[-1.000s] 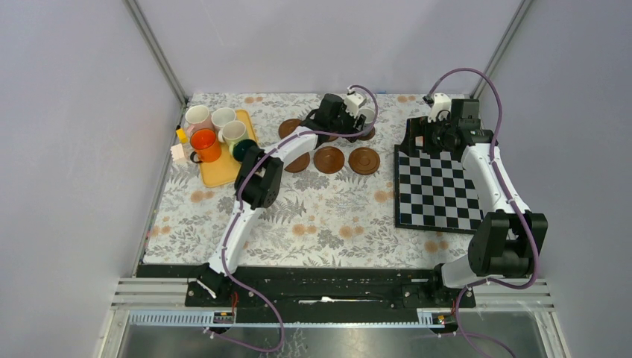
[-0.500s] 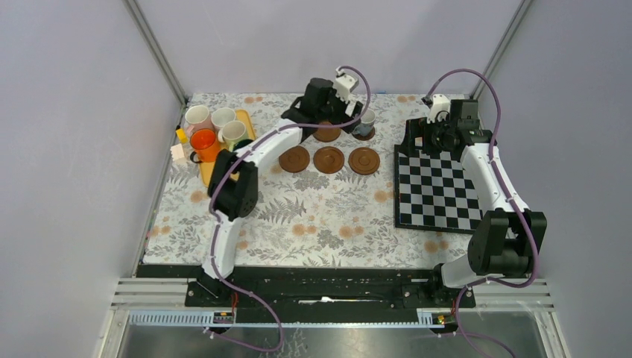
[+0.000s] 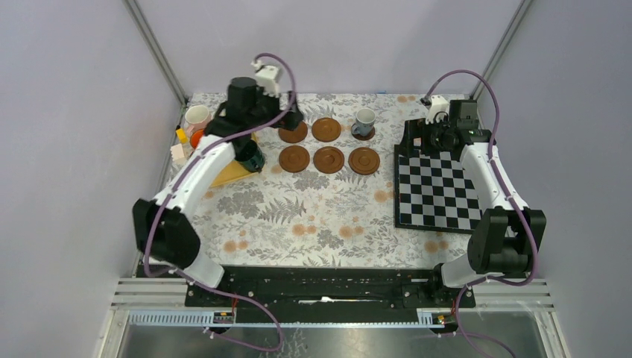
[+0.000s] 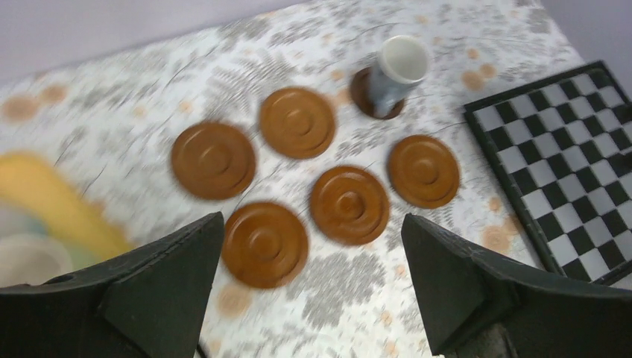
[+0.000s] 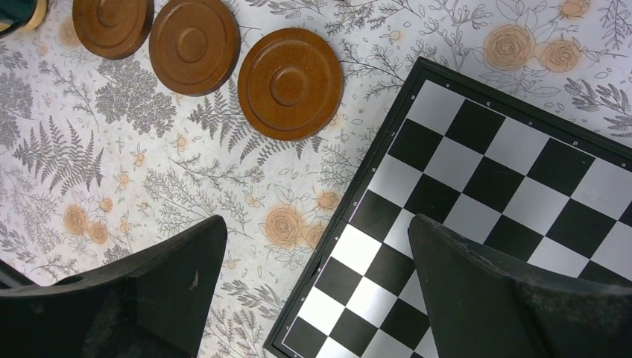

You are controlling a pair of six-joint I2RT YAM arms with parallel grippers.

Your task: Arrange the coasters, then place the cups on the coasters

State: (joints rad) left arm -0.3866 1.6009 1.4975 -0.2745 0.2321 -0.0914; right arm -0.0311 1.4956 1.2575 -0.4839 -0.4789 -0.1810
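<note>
**Top view:** six brown coasters (image 3: 329, 159) lie in two rows of three toward 12 o'clock on the flowered surface (image 3: 298, 224). The grey cup (image 3: 364, 119) stands upright on the back-row coaster at the 3 o'clock end, and the other five carry no cup. At 9 o'clock from the coasters sits a yellow tray (image 3: 222, 177). With it are a pink cup (image 3: 197, 116), an orange cup (image 3: 195, 139) largely hidden by the arm, and a dark green cup (image 3: 251, 158) at its 3 o'clock edge. The left claw (image 3: 289, 119) hovers between the tray and the back row. The right claw (image 3: 426, 139) hangs over the 11 o'clock corner of the chessboard (image 3: 436, 190), which lies at 3 o'clock from the coasters. **Left wrist view:** the two fingers (image 4: 160, 298) stand spread to their widest and grip nothing. Between and beyond them lie the five free coasters, with the grey cup on the sixth at 1 o'clock. The chessboard is at 3 o'clock and the blurred tray at 9 o'clock. **Right wrist view:** the fingers (image 5: 514, 298) are likewise fully parted and empty. Three coasters show at 11 o'clock, and the chessboard fills the frame from centre to 3 o'clock.
</note>
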